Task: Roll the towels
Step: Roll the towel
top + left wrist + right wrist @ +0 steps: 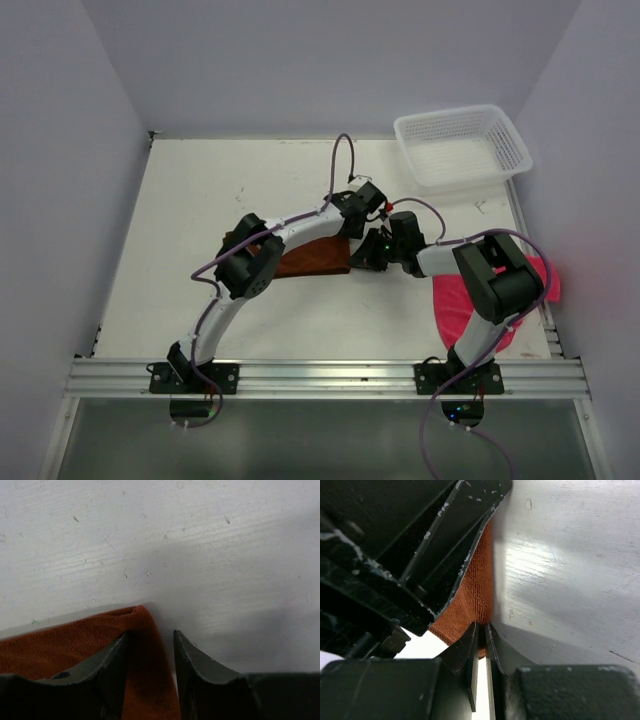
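Note:
The rust-brown towel (310, 258) lies flat mid-table, partly under my left arm. My left gripper (355, 228) is at its right end. In the left wrist view the gripper (150, 632) is a little open, and the towel's corner (75, 640) lies between the jaws with a sliver of table showing. My right gripper (362, 258) is at the same end. In the right wrist view it (481, 625) is shut on a thin edge of the rust-brown towel (475, 595), close under the left gripper's black body (395, 540). The pink towel (455, 300) lies bunched at the right, under my right arm.
A white plastic mesh basket (462, 147) stands at the back right corner. White walls close in the table on the left, back and right. A metal rail (320, 378) runs along the near edge at the arm bases.

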### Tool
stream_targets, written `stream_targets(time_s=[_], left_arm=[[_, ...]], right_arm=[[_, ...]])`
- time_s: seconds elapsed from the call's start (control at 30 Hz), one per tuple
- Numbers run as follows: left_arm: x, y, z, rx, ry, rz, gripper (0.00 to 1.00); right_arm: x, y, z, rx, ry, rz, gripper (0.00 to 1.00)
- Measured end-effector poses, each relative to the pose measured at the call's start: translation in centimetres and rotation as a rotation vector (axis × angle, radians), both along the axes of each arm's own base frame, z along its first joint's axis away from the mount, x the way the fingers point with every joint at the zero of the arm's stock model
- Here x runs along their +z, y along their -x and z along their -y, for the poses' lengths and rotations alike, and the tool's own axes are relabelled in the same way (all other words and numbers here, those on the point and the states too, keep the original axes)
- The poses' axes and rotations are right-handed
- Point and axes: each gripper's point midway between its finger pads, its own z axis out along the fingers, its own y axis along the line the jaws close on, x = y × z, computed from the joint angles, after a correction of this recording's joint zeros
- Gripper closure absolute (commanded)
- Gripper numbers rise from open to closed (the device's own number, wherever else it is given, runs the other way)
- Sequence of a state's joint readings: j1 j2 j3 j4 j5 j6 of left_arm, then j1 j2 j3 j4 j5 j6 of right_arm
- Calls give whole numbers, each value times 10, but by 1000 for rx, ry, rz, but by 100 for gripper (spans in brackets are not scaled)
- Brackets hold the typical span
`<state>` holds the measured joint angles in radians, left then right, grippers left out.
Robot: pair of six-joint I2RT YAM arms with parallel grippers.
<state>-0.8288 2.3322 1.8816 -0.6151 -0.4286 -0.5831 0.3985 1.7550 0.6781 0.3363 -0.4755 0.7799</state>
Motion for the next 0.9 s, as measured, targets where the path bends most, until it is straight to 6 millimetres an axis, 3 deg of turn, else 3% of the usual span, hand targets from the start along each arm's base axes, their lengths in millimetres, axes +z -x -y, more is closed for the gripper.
stream_targets(time_s=[0.27, 0.43, 0.9], left_arm=[[-1, -3, -2, 10, -23, 17, 64], [-1, -5, -1, -1, -32, 21, 75], [-1, -3, 6, -29, -3, 2, 94]], right_arm=[[-1, 1, 0, -4, -10, 12, 95], [-1, 1, 0, -5, -15, 24, 99], [4, 11, 14, 7, 125, 86, 100]])
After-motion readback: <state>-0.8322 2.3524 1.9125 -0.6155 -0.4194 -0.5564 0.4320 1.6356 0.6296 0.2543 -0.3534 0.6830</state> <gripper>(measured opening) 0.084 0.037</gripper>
